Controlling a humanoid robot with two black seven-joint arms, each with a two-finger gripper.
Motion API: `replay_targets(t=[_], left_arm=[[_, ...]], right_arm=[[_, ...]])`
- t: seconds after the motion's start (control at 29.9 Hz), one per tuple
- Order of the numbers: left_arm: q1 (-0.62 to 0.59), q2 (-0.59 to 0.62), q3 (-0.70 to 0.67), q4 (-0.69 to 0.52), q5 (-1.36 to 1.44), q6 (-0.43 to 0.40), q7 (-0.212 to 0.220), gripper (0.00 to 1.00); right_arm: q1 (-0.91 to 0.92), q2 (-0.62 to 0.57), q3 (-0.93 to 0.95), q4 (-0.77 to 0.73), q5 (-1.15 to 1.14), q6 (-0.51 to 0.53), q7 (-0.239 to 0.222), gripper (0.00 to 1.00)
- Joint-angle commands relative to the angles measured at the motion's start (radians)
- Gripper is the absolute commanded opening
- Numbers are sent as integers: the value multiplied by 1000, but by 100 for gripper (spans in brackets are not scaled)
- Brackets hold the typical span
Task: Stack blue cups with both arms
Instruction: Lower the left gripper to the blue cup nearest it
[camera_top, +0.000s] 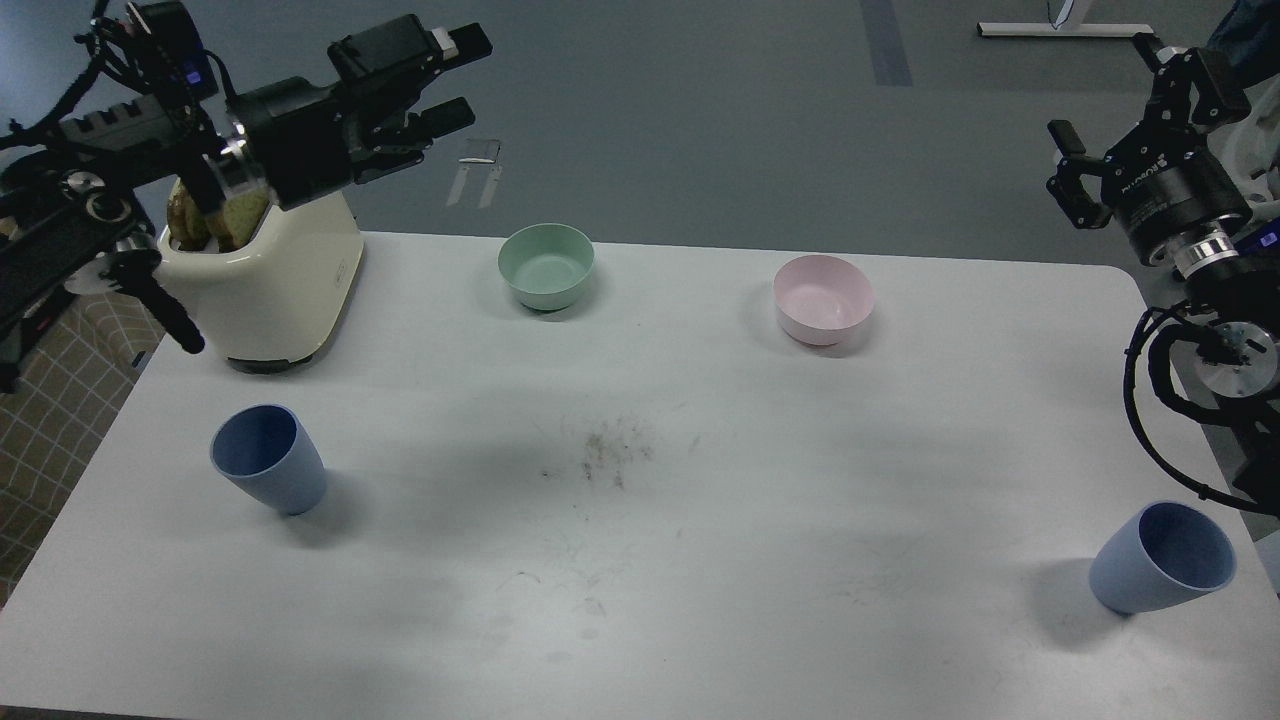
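Note:
Two dusty-blue cups stand upright on the white table (640, 600). The left cup (268, 460) is near the front left. The right cup (1160, 560) is at the front right edge. My left gripper (460, 80) hangs high above the back left of the table, beyond the toaster, open and empty, far from the left cup. My right gripper (1068, 168) is raised off the table's back right corner, its two fingers apart and empty, well above and behind the right cup.
A cream toaster (270, 285) holding bread slices stands at the back left under my left arm. A green bowl (546, 265) and a pink bowl (823, 298) sit along the back. Dark crumbs (610, 455) lie mid-table.

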Motion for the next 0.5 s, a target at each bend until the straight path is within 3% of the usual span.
replay_targets(t=[0.0, 0.13, 0.33, 0.47], left_arm=[[8, 153, 13, -97, 166, 0, -17, 98], [28, 307, 35, -172, 386, 0, -116, 97], [71, 518, 153, -233, 655, 0, -122, 97], [72, 562, 294, -229, 664, 30, -122, 97]], right_arm=[[0, -4, -1, 1, 0, 0, 0, 100], [2, -4, -29, 2, 0, 0, 0, 100], [0, -3, -37, 2, 0, 0, 0, 100], [-2, 0, -37, 4, -2, 0, 0, 100]])
